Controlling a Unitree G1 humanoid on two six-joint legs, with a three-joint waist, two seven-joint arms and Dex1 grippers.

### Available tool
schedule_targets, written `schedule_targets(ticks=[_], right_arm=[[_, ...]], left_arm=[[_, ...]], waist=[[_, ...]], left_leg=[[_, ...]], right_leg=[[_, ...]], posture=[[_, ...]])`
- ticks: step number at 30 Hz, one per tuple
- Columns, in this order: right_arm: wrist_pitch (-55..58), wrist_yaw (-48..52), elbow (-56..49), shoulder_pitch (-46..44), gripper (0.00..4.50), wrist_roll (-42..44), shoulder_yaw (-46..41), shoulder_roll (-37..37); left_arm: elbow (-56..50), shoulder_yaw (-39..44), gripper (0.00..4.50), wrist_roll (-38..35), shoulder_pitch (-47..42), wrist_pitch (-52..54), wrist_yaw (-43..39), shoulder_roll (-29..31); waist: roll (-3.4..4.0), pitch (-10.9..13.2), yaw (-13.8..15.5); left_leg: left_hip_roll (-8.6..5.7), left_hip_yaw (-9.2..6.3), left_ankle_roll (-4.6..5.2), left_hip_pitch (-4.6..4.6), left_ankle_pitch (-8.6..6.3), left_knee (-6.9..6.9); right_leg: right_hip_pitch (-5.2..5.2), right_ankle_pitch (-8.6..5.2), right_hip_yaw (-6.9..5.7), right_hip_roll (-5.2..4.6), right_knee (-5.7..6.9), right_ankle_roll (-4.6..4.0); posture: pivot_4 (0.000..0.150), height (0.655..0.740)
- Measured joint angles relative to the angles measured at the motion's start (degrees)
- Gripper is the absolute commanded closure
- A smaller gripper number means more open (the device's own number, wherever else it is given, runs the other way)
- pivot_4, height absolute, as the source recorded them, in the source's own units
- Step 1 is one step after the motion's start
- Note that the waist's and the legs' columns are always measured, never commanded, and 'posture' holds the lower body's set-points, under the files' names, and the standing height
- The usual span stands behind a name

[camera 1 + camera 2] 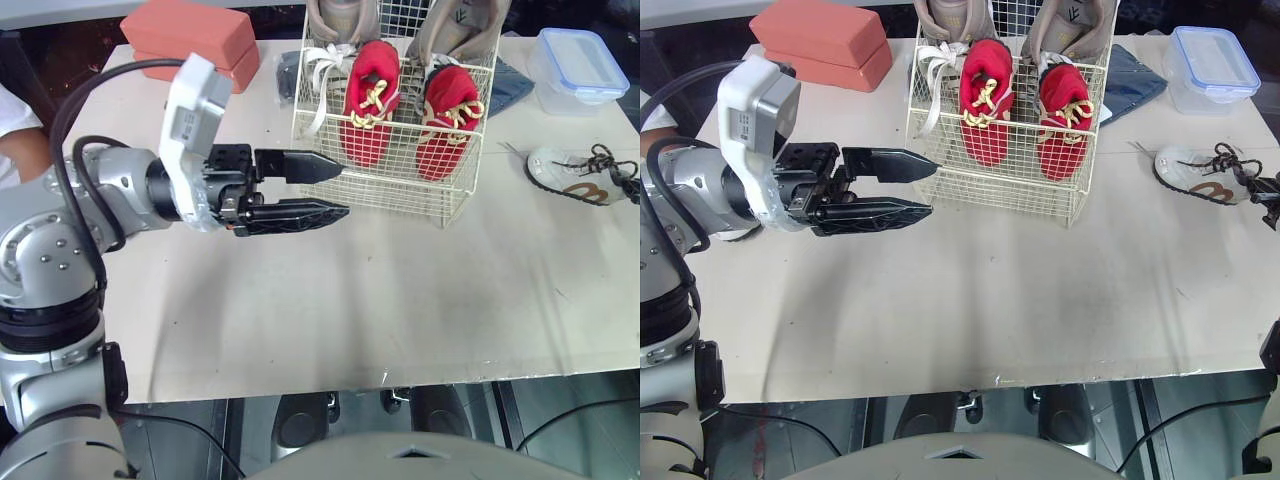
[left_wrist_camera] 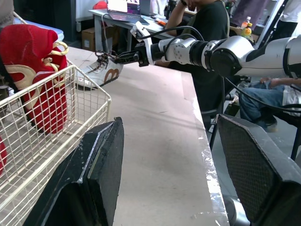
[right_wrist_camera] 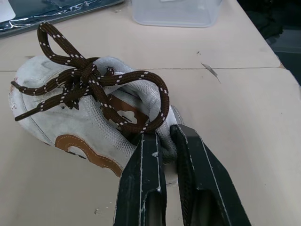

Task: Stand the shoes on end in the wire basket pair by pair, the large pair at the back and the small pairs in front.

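Observation:
The cream wire basket [image 1: 400, 195] stands at the back of the table. Two large grey-beige shoes [image 1: 335, 20] stand on end at its rear, and a red pair [image 1: 368, 105] with yellow laces stands in front of them. My left gripper [image 1: 343, 190] hovers open just left of the basket's front corner, holding nothing. At the table's right edge a small white shoe [image 3: 70, 127] with brown laces stands on its sole. My right gripper [image 3: 165, 136] is shut on that shoe's heel collar.
Two orange-red blocks [image 1: 190, 40] are stacked at the back left. A clear box with a blue lid [image 1: 578, 68] and a dark blue cloth [image 1: 510, 85] lie to the right of the basket. A person [image 2: 207, 28] sits beyond the table's right end.

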Motion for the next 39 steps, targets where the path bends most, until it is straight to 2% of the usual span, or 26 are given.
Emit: schedule_targets(ticks=[11,15,20,23,26,30,34,39], right_arm=[[-0.13,1.53,-3.02,0.02,4.46,3.42,-2.99,-0.39],[-0.15,2.72,-8.43,0.89,4.46,6.39,-5.07,-1.16],[3.05,4.19,-23.00,6.32,4.46,11.56,-8.47,-1.46],[9.13,6.88,-36.65,9.97,4.46,18.55,-12.58,-1.84],[12.61,8.52,-43.99,11.91,4.46,22.91,-15.46,-2.87],[20.00,11.14,-61.10,15.57,4.46,31.02,-17.02,-3.06],[24.81,10.06,-75.37,15.94,4.46,35.55,-13.19,-2.28],[27.26,10.82,-88.76,11.53,4.46,37.32,-1.31,-1.85]], left_arm=[[0.60,-0.27,1.06,1.03,-0.09,-0.45,-1.02,0.00],[1.09,-0.52,1.06,1.73,-0.29,-0.69,-1.45,0.01],[2.40,-2.13,1.06,3.02,-1.49,-1.60,-2.29,-0.23],[3.99,-2.71,1.06,4.39,-2.54,-2.78,-3.55,-0.42],[4.97,-3.41,1.06,5.02,-3.00,-3.26,-4.64,-0.53],[7.51,-4.53,1.06,6.65,-3.70,-4.35,-7.31,-0.63],[10.24,-4.38,1.06,6.62,-5.75,-4.55,-9.30,-0.66],[12.77,-3.82,1.06,6.38,-7.09,-5.45,-11.69,-1.18]], waist=[[0.03,0.02,0.07],[0.08,0.05,0.13],[0.13,0.06,0.27],[0.21,0.08,0.34],[0.21,0.08,0.35],[0.22,0.08,0.13],[0.22,0.08,0.13],[0.21,0.08,0.39]], left_leg=[[0.00,0.01,0.00,0.00,0.00,0.00],[0.00,0.00,0.00,0.00,0.00,-0.01],[0.00,0.00,0.00,-0.01,0.00,-0.02],[0.00,0.00,0.00,-0.01,0.00,-0.04],[0.00,-0.01,0.00,-0.01,0.00,-0.04],[0.02,0.00,0.00,0.03,0.00,-0.08],[0.03,0.00,0.00,0.05,0.00,-0.10],[0.02,-0.03,0.00,-0.02,-0.01,-0.11]], right_leg=[[0.00,0.00,0.00,-0.01,0.00,0.01],[-0.01,-0.01,0.00,0.00,0.00,0.01],[-0.01,-0.01,0.00,-0.01,0.00,0.02],[-0.02,-0.01,-0.01,0.00,-0.01,0.02],[-0.01,-0.01,-0.01,0.00,-0.02,0.03],[-0.01,-0.02,0.01,0.02,-0.02,0.03],[-0.02,-0.02,0.02,0.03,-0.02,0.03],[-0.02,-0.02,-0.03,0.03,-0.13,0.04]], posture=[[0.150,0.6860],[0.150,0.6860],[0.150,0.6860],[0.150,0.6860],[0.150,0.6860],[0.150,0.6860],[0.150,0.6860],[0.150,0.6860]])
